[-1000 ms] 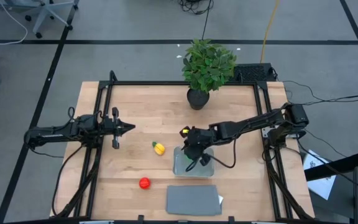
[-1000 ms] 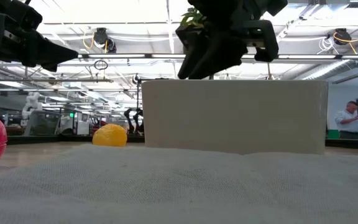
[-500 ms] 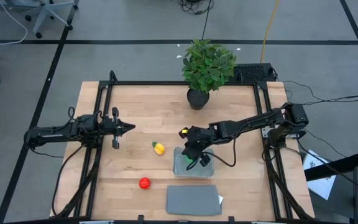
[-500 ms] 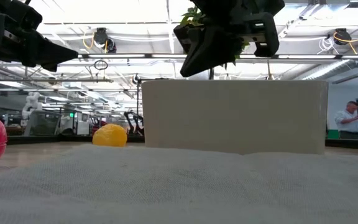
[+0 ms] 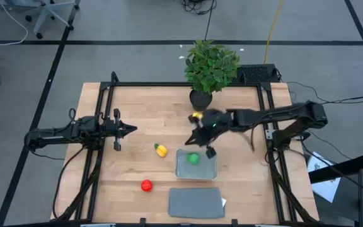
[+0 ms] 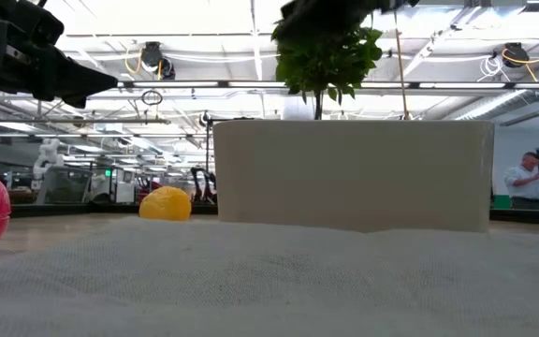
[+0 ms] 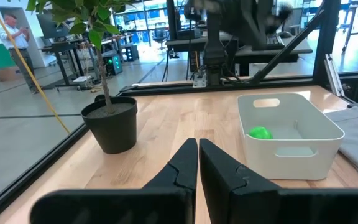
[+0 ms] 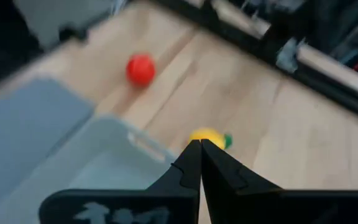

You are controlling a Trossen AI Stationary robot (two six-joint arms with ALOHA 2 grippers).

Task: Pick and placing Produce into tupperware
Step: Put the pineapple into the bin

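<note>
Here, the scene by parts:

Right gripper [image 5: 201, 133]: hangs blurred in the high view above the table, between the potted plant [image 5: 211, 68] and the tupperware [image 5: 196, 164]; in its own wrist view the two fingers [image 8: 194, 165] are pressed together with nothing between them.

Green produce [image 5: 193, 158]: lies inside the tupperware, just below the right gripper in the high view; the left wrist view shows it on the tub floor [image 7: 260, 132].

Tupperware: sits on the wooden table [image 5: 150, 116] directly under and slightly short of the right gripper's tips, not touched by them.

Yellow produce [image 5: 161, 150]: on the table beside the tupperware, off to the side of the right gripper toward the left arm; it shows just past the fingertips in the right wrist view [image 8: 208, 137].

Red produce [image 5: 146, 185]: on the table well apart from the right gripper, beyond the tupperware's near corner, near the cloth.

Left gripper [image 5: 128, 130]: waits over the left half of the table, fingers [image 7: 185, 163] closed on nothing, pointing toward the plant and tub.

Cloth: flat on the table just beside the tupperware, on the side away from the right gripper.
</note>
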